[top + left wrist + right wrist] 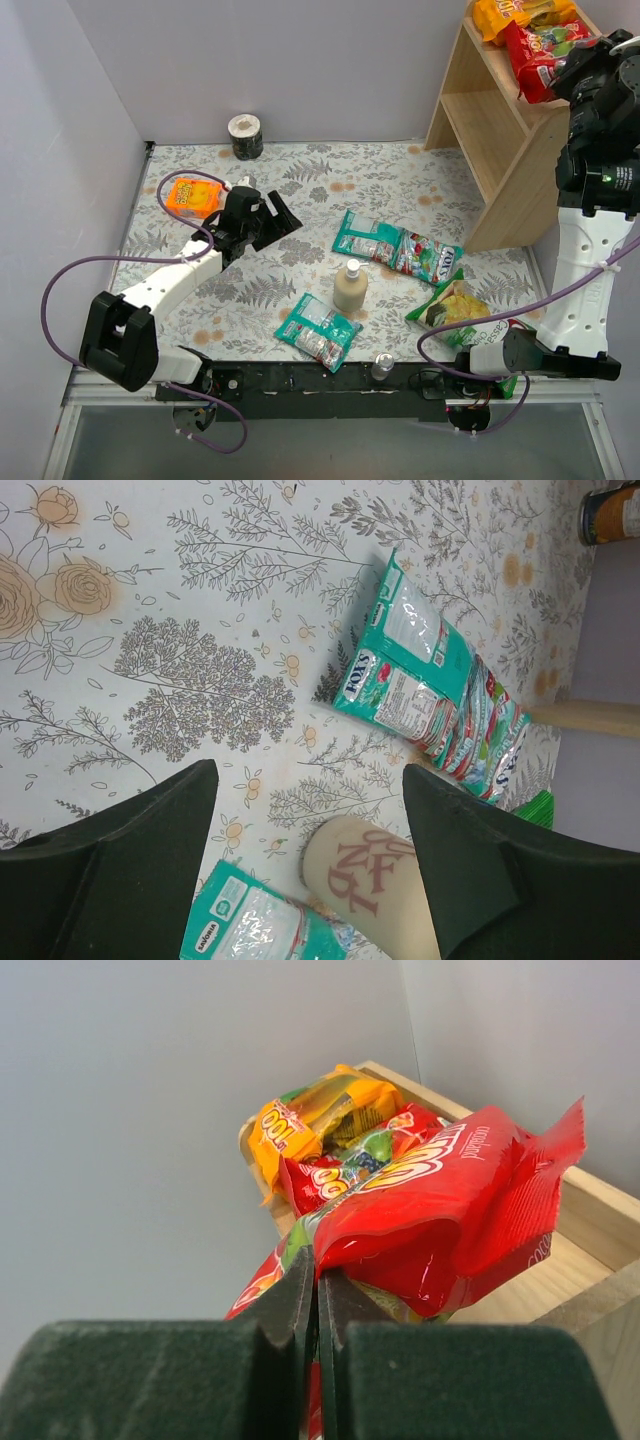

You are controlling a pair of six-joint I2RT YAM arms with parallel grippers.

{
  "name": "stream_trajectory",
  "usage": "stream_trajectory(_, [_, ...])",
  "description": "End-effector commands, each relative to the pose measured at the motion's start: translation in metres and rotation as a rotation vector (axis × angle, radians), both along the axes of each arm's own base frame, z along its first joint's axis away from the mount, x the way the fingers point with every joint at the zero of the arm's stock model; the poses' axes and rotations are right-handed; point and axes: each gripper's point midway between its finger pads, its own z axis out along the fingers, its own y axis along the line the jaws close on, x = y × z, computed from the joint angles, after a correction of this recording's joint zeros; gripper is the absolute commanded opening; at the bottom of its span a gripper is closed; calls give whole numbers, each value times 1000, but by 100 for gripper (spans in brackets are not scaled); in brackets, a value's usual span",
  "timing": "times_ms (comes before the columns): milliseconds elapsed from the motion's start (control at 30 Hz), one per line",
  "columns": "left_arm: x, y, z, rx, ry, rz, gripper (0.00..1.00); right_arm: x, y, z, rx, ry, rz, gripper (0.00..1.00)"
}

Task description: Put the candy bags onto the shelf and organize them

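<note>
My right gripper (318, 1280) is shut on the edge of a red candy bag (440, 1210) and holds it over the shelf's top board (575, 1260). A second red bag (350, 1165) and the orange-yellow bag (320, 1115) lie behind it. In the top view the right gripper (582, 68) is at the light-wood shelf (500, 150) beside the red bag (535, 60). Three teal-and-white bags lie on the table: two overlapping (365, 238) (432, 260), one nearer (318, 332). My left gripper (272, 215) (310, 790) is open and empty, above the table left of them.
A beige bottle (350, 287) (370, 880) stands between the teal bags. A green chip bag (458, 305) lies at the front right. A small orange packet (193, 196) lies at the left. A can (245, 137) stands at the back wall. A small bottle (382, 365) stands at the front edge.
</note>
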Motion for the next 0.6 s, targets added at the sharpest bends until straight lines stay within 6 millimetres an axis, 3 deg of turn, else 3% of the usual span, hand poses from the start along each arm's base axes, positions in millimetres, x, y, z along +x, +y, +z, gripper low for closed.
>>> stream_trajectory(0, [2, -3, 3, 7, -24, -23, 74, -31, 4, 46, 35, -172, 56, 1])
stream_trajectory(200, [4, -6, 0, 9, -21, -37, 74, -21, -11, 32, 84, -137, 66, 1])
stream_trajectory(567, [10, -10, -6, 21, -12, -52, 74, 29, -37, 3, 132, -76, 140, 1])
